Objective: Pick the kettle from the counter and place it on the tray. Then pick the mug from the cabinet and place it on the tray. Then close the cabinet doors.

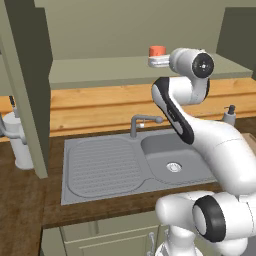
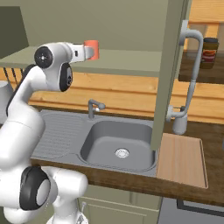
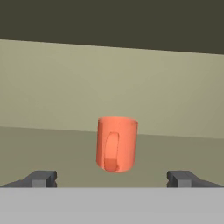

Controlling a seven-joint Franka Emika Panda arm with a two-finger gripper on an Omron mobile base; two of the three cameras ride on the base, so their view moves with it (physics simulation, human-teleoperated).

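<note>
Mug (image 3: 116, 143) stands centre frame on the cabinet (image 1: 125, 70) shelf, its handle facing us, with our gripper (image 3: 112, 179) fingers wide apart just short of it. Advancing off-centre could nudge it backward or topple it.

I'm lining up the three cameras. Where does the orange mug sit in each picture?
Left base view: mug at top centre, on the cabinet shelf, behind the hand.
Right base view: mug at upper left, on the shelf, just past the hand.
Hand view: mug at centre, handle facing the camera.
Shared landmark: the shelf.
</note>
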